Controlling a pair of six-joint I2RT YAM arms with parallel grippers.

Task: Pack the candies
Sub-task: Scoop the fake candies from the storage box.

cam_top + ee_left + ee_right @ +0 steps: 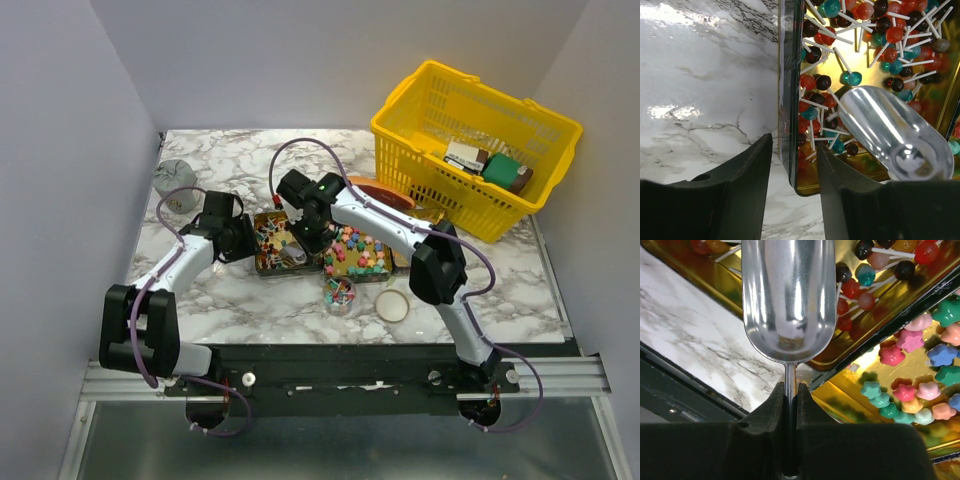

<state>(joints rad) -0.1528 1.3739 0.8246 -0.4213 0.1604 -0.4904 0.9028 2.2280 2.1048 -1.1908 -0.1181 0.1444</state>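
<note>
Top: packing looks barely started. The jar at the table's front edge has a few mixed candies in it, and its lid lies off, just beside it. Most of the lollipops and star sweets sit in their two tins. Both arms reach inward. The left hand is at the lollipop tin's left side and the right hand is over its right end.

Left wrist: the left hand has its fingers apart, straddling the lollipop tin wall. I see no firm pinch. The scoop is tilted over the lollipops, bowl empty.

Right wrist: the right hand is clamped on the scoop handle. Nothing is loaded. Lollipops lie beyond the bowl and star sweets are in the star tin to the right.
</note>
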